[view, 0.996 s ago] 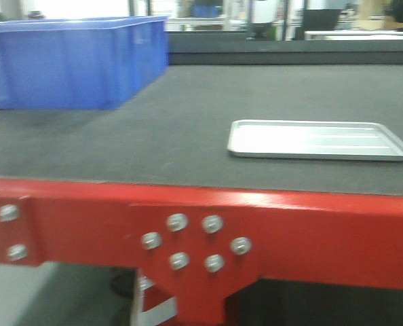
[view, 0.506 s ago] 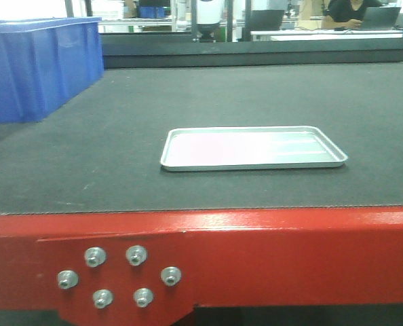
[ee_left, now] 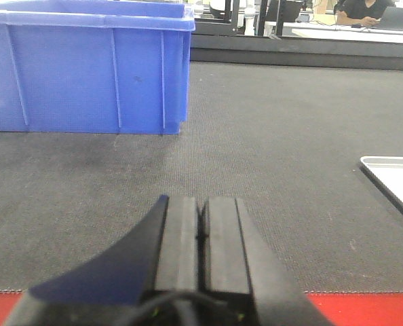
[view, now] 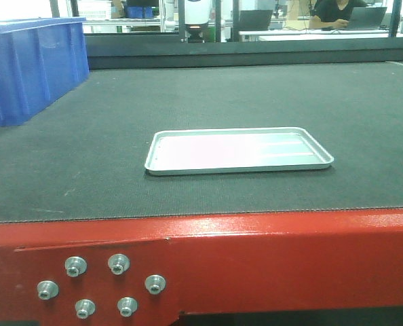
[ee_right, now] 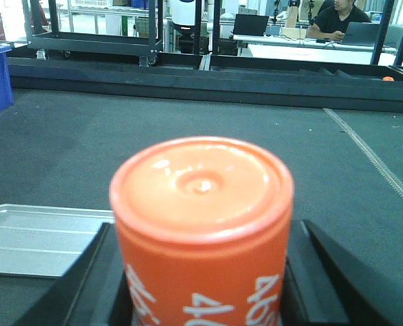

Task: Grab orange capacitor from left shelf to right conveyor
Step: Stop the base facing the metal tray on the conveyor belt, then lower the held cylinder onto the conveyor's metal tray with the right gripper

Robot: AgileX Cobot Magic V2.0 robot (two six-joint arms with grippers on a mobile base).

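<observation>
- Front-facing view: looked over the conveyor tabletop [view: 86,176], black and finely textured, stretching away to a dark raised edge at the back.
- Bordered along the near side by a red frame [view: 256,258], glossy, with a cluster of six silver bolts [view: 119,263] at lower left.
- Carried a shallow silver tray [view: 239,151] lying flat near the middle, long side toward the camera, rim turned up all round.
- Carried also a blue bin [view: 32,68] at far left, standing on the belt surface, well apart from the tray.
- Left wrist view: caught the left tool [ee_left: 201,217] low over the near edge, its two black pads pressed together with only a thin seam between them, gripping nothing.
- Placed the blue bin [ee_left: 86,75] ahead and to the left of that tool, and one corner of the tray [ee_left: 395,180] at the right edge of the picture.
- Right wrist view: filled largely by the orange capacitor [ee_right: 201,224], upright, flat orange top toward the lens, white digits partly visible low on its side.
- Pinched by the right tool [ee_right: 201,285], one dark jaw hard against each side of the cylinder.
- Held over the belt surface, with the tray [ee_right: 39,241] lower left and near; could not tell whether the base touched anything, being out of sight.
- Beyond the belt: black racks and a seated person [ee_right: 334,20] at a laptop, far off.
</observation>
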